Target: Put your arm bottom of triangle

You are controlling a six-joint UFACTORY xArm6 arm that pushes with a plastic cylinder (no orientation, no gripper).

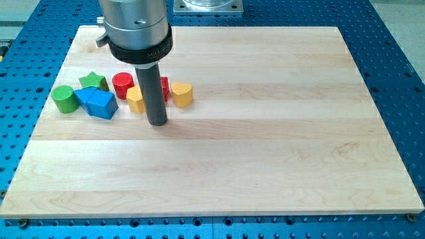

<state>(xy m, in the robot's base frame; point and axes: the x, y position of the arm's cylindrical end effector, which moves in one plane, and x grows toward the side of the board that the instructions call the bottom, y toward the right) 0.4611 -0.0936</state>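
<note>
We see a pale wooden surface resting on a blue perforated bench, with a small cluster of coloured blocks gathered near the view's upper left.

Reading from the view's left: a green cylinder sits furthest out. Just beside it, toward the view's top, is a green star. Below the star lie two blue blocks touching each other: a small blue triangle and a larger blue block of angular shape. Next comes a red cylinder, then a yellow block pressed close to our rod. Our tip rests on the surface just right of that yellow block and toward the view's bottom from it. Behind the rod a sliver of another red block shows, and right of it sits a yellow heart-shaped block.

There is no pincer on this arm, so we cannot tell of any clenched or released state; only the rod shows.

We judge the task barely begun. The triangle lies well to the left of our tip, with the larger blue block between them. What remains is to bring the tip leftward, to the spot just below the triangle.

The rod hides most of the second red block and one edge of the yellow one, so their shapes are uncertain. The triangle's outline is itself hard to separate from its blue neighbour.
</note>
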